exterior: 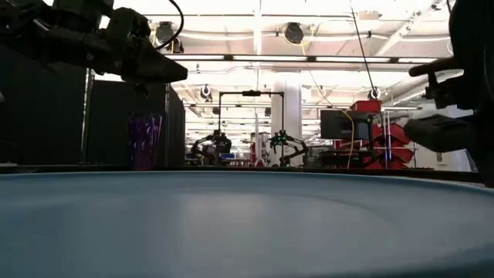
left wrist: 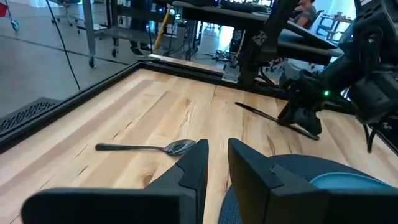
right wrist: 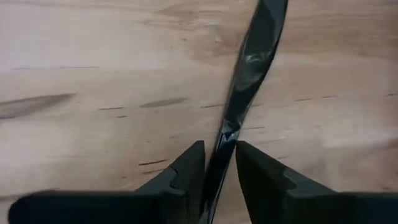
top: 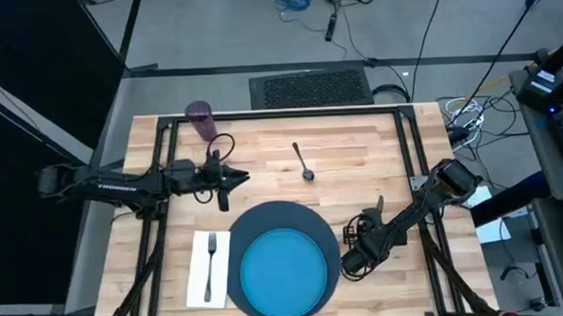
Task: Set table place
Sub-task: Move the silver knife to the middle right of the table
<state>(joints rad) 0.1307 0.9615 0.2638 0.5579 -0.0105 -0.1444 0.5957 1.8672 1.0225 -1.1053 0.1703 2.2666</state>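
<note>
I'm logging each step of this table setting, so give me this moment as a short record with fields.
mat: near table edge, centre
plate: on mat
napkin: left of mat, fork on it
spoon: bare wood beyond mat
cup: far left corner
right gripper: right of mat, shut on knife
left gripper: left of spoon, holds nothing
</note>
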